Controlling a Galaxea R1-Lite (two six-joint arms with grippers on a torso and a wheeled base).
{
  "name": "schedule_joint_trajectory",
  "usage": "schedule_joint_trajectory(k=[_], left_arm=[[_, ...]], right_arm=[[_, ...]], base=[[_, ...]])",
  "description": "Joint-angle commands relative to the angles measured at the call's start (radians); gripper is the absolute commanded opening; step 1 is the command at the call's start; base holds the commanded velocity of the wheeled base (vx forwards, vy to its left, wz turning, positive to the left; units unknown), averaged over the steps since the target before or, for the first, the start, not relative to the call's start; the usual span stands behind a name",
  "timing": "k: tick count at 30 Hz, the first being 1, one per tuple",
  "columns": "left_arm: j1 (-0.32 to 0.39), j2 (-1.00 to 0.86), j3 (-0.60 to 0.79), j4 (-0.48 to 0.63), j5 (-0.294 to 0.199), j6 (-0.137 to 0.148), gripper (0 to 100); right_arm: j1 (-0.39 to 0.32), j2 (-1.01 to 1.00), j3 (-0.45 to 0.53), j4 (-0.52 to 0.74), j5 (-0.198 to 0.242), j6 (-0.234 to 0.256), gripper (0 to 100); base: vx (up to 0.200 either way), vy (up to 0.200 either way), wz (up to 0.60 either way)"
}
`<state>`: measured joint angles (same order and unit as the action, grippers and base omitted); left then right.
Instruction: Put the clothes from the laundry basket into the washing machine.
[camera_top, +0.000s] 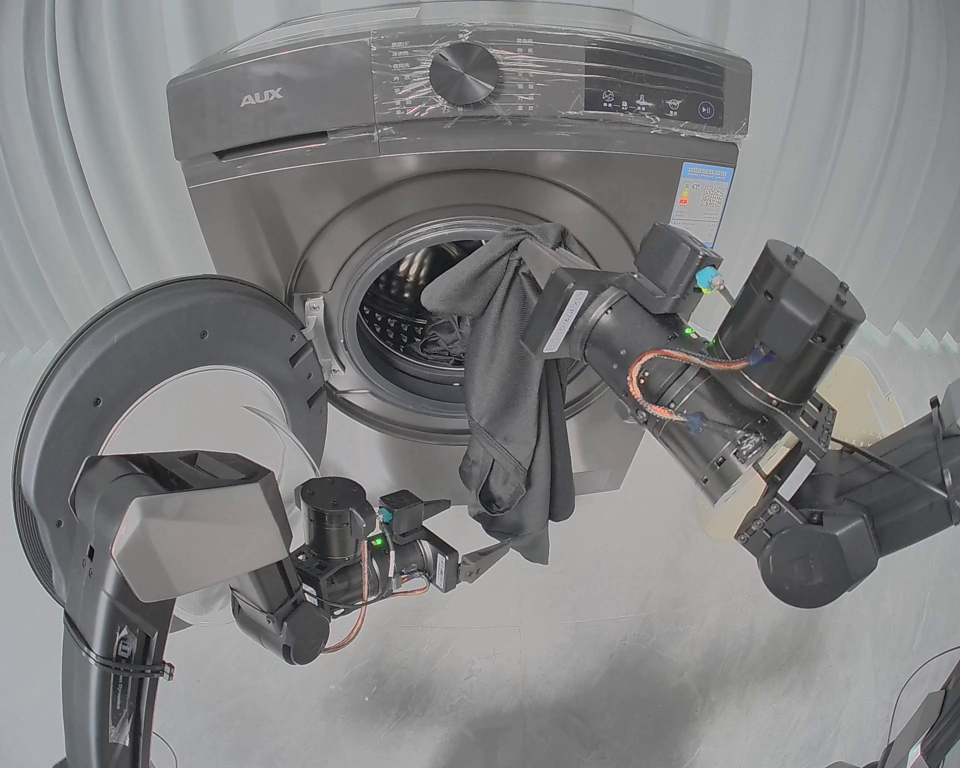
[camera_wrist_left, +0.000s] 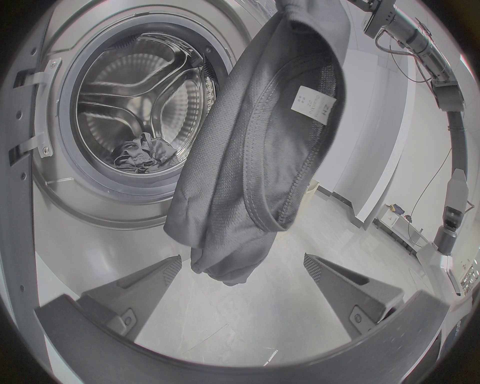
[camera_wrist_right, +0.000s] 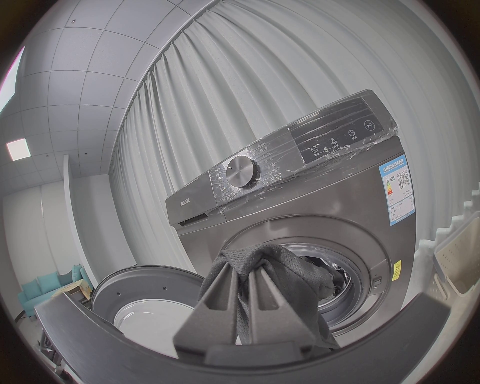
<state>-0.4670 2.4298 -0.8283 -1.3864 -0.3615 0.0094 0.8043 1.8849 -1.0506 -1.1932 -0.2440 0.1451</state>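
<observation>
Head view has the dark garment (camera_top: 510, 400) draped at the mouth of the washing machine (camera_top: 300, 200), door (camera_top: 160, 340) swung wide, with the right gripper (camera_wrist_right: 244, 280) pressed together on its upper folds. Most of the cloth hangs outside, down the front panel. The left gripper (camera_top: 490, 555), spread and holding nothing, sits just beside the lower hem. One crumpled piece (camera_wrist_left: 142, 152) already lies in the drum, so this item looks partway in; what the laundry basket (camera_wrist_right: 457, 255) holds cannot be told
</observation>
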Motion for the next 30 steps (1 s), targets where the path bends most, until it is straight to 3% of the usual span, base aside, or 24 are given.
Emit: schedule_joint_trajectory(k=[1, 9, 29, 30], left_arm=[[0.002, 0.032, -0.028, -0.003, 0.009, 0.0, 100], [-0.002, 0.028, -0.055, -0.022, 0.022, -0.022, 100], [-0.016, 0.026, -0.057, -0.059, 0.026, -0.023, 100], [-0.016, 0.026, -0.058, -0.059, 0.026, -0.023, 0]], right_arm=[[0.003, -0.006, 0.003, 0.0, 0.0, 0.001, 0], [0.003, -0.004, 0.001, 0.001, 0.0, 0.001, 0], [0.004, 0.007, 0.0, 0.0, 0.0, 0.001, 0], [0.004, 0.007, 0.0, 0.0, 0.0, 0.001, 0]], base=[[0.0, 0.0, 0.0], [0.0, 0.0, 0.0], [0.0, 0.0, 0.0], [0.0, 0.0, 0.0]])
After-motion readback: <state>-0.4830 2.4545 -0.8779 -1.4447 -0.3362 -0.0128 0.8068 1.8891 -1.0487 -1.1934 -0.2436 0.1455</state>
